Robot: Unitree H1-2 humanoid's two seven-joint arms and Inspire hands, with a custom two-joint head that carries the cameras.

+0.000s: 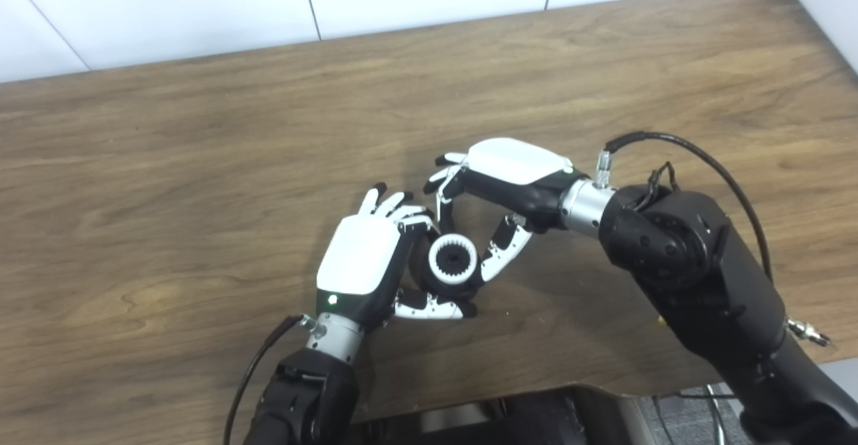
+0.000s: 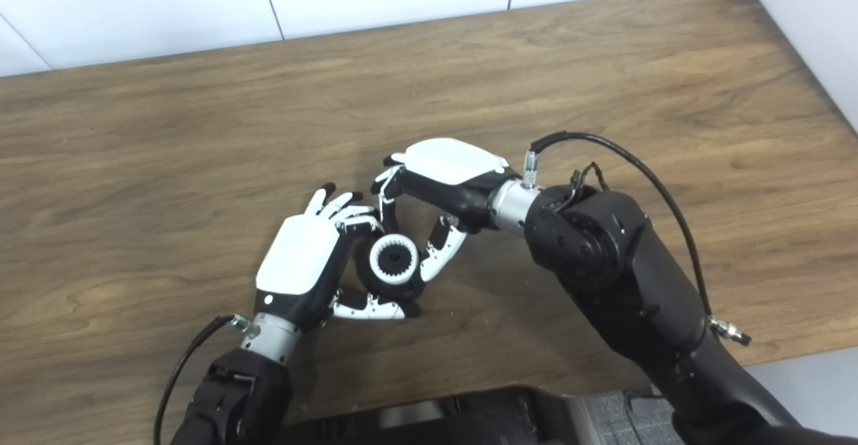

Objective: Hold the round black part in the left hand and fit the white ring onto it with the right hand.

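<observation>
Wooden table (image 1: 201, 163), white panelled wall (image 1: 167, 9) behind

White-backed left hand (image 1: 365, 257) and right hand (image 1: 513, 163), silver wrists, black arms, black cables, perhaps a green light

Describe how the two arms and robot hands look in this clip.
Both arms are black, with silver wrist collars. Left robot hand and right robot hand have white back shells and black-and-white fingers. The left shows a green light; black cables loop at each wrist.

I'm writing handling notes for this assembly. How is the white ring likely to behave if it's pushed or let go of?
The white ring looks like rigid moulded plastic with inner teeth, so probably stiff and light. Being round, it could roll if dropped on edge. Seated on the round black part in the left hand, it seems unlikely to slide.
</observation>
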